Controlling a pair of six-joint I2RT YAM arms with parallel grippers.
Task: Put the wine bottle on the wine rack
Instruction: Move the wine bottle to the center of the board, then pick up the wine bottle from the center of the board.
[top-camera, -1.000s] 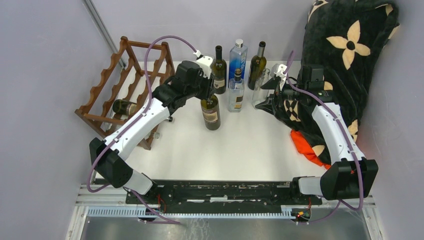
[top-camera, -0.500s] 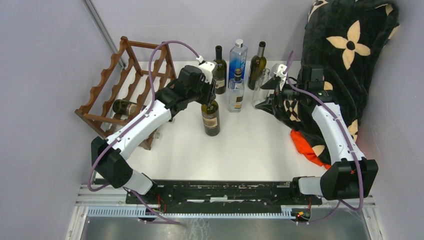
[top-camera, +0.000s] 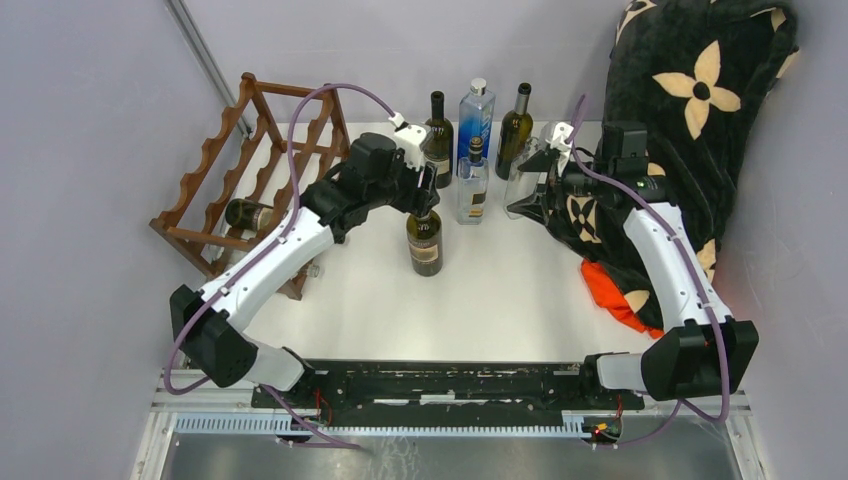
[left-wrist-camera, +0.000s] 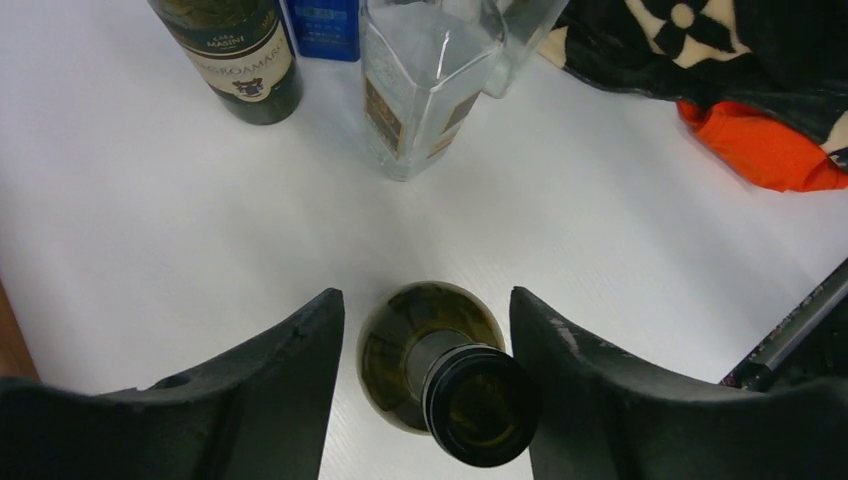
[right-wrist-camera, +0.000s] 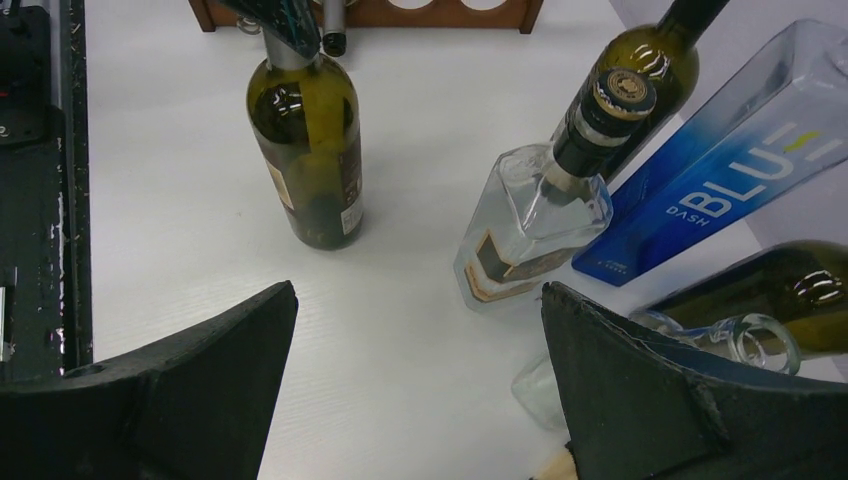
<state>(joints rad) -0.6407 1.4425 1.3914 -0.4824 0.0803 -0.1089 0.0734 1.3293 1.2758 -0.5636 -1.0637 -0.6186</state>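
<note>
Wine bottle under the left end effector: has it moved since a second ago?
Yes: the wine bottle has shifted down the view, away from the clear bottle.

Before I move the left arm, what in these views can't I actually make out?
- Top external: fingertips of the left gripper and the neck of the wine bottle, hidden under the wrist.
- Left wrist: whether a finger touches the bottle's mouth; too close to judge.
- Top external: the racked bottle, mostly covered by wine rack rails and the left arm.
- Right wrist: wine rack cut off by the top edge.
</note>
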